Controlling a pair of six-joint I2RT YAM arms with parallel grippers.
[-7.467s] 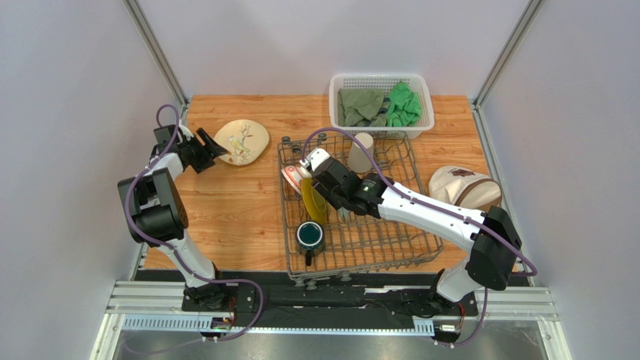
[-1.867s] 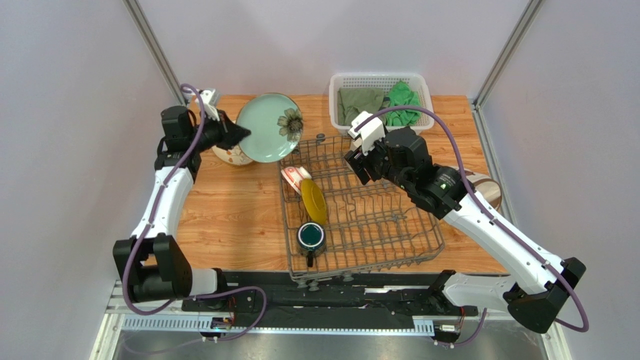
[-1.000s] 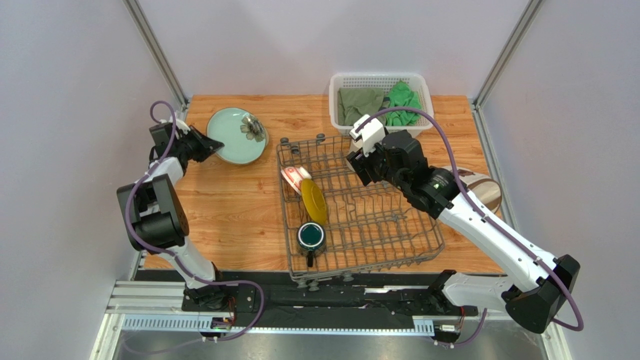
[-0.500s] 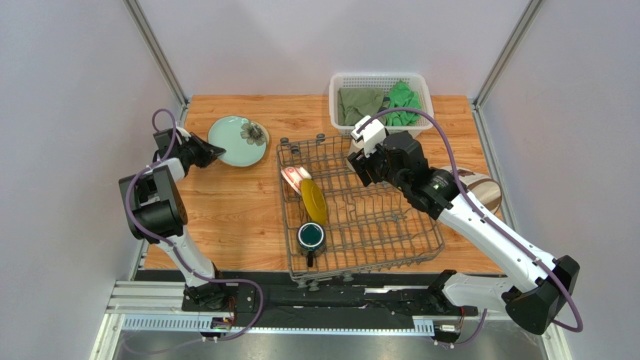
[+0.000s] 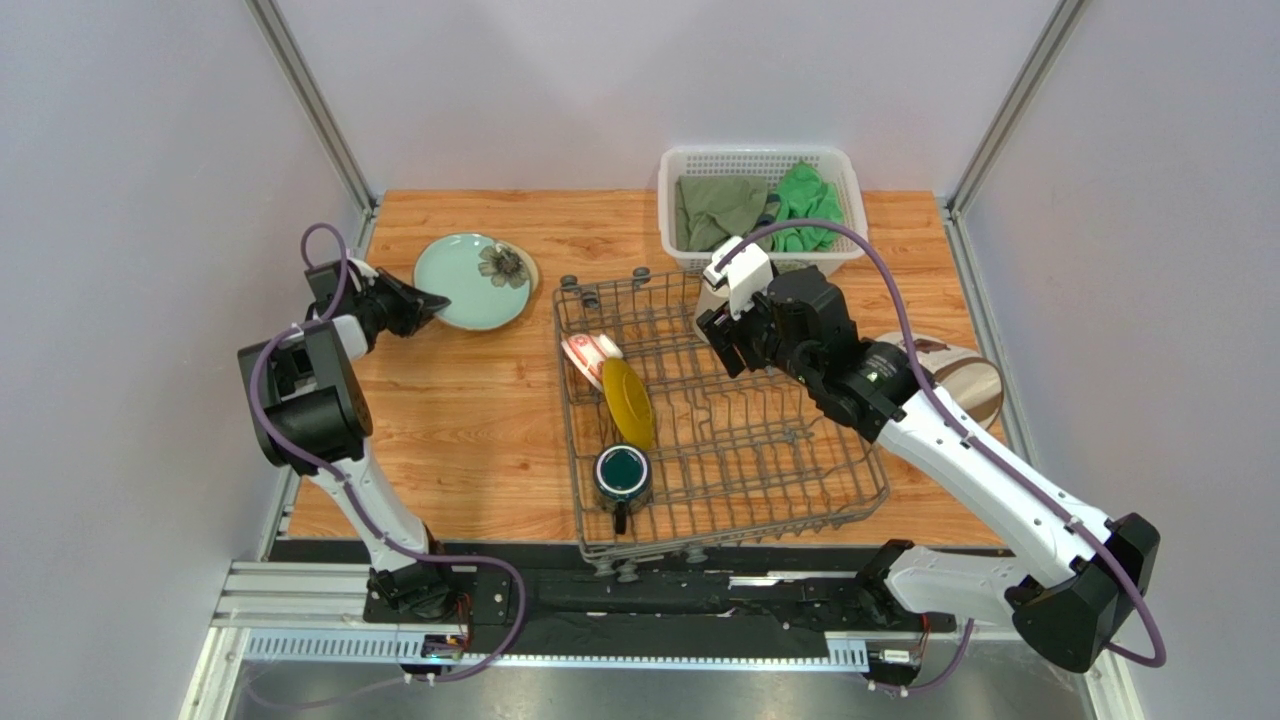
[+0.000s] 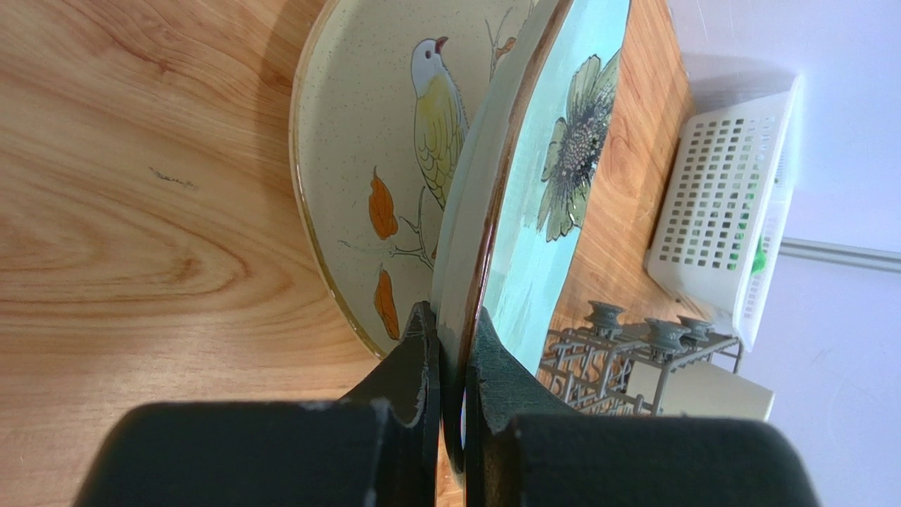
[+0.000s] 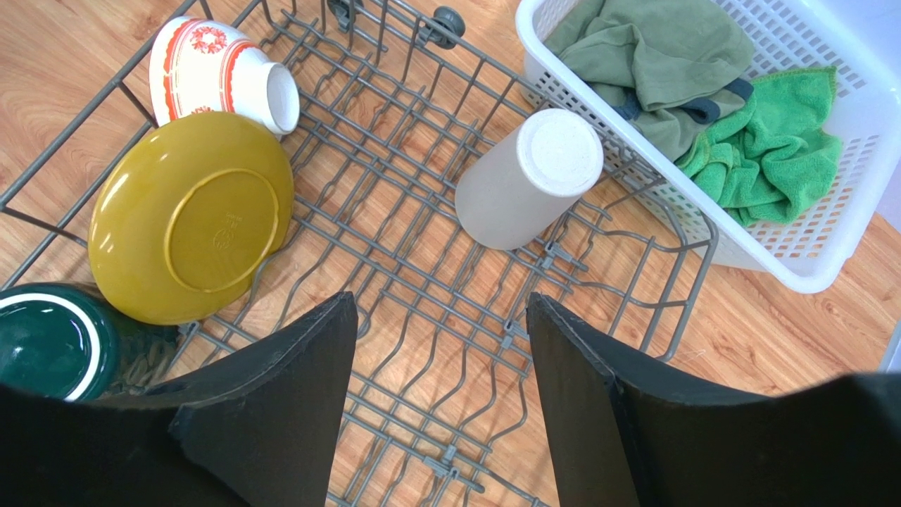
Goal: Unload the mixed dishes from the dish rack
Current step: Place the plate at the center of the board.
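Jaws of the left gripper (image 6: pixel 453 354) are clenched on the near rim of the pale green round plate (image 6: pixel 550 211) with a flower print. One finger sits on each face of that edge, and nothing else is between them. Against the outer side of one finger lies the cream round plate with a bird motif (image 6: pixel 381 158), flat on the wooden table (image 6: pixel 127 211). The green plate is held tilted over it.

Both plates are out of the grey wire dish rack (image 5: pixel 819 450), well off to the side of it. The upper one is not yet set down, so I judge the unloading about a third done.

Four dishes are left in the rack:
- yellow round plate (image 7: pixel 190 217), leaning on the tines
- small red-and-white patterned bowl (image 7: pixel 217 74), tipped on its side
- dark teal glazed mug (image 7: pixel 48 343)
- tall beige cup (image 7: pixel 523 180), standing upside down

The right gripper (image 7: pixel 439 306) hangs above the rack with its fingers spread wide, grasping nothing and touching nothing. The beige cup stands just ahead of the gap, a little toward the right-hand finger. The yellow plate is ahead of the left-hand finger, with the bowl beyond it, and the mug is close beside that finger's outer edge. Beyond the right-hand finger, outside the rack, stands a white plastic mesh basket (image 7: pixel 804 243) of green cloths (image 7: pixel 772 148).
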